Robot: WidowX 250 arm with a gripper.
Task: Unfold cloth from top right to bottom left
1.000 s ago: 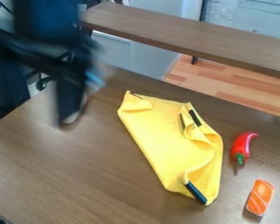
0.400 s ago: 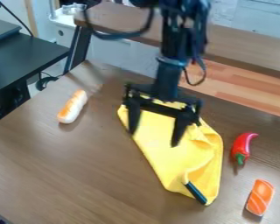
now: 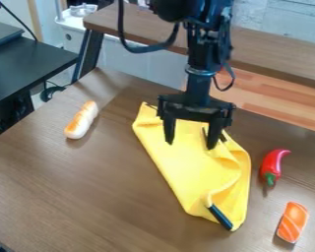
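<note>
**Booth:** Talk to me from the remote seat! Where's the gripper [image 3: 190,146]?

**Operator:** Right above the middle of the frame, hanging down over the yellow cloth [image 3: 200,182]! I've got its two fingers spread wide apart, tips pointing down, nothing between them that I'd call gripped. Whether those tips touch the fabric, I can't tell from here. My arm [image 3: 203,51] drops in from the top edge, a black cable [image 3: 147,49] looping at its left.

**Booth:** And the cloth itself?

**Operator:** Centre stage! It runs on a slant from just above the middle down toward the lower right, bunched and folded over along its right side, its long left edge nearly straight. Down at the bottom end there's a dark strip [image 3: 220,217], plain as day!

**Booth:** Who else is on the table [image 3: 75,192]?

**Operator:** Bread roll [image 3: 81,119] out on the left, well apart from the cloth! Over on the right, the red chili pepper [image 3: 272,165], near the cloth's edge, green stem end down. Below it, toward the lower right corner, the orange sushi piece [image 3: 293,222]. And there's a wooden bench [image 3: 272,44] stretching across the upper right, with pale wood floor [image 3: 272,93] beneath!
</note>
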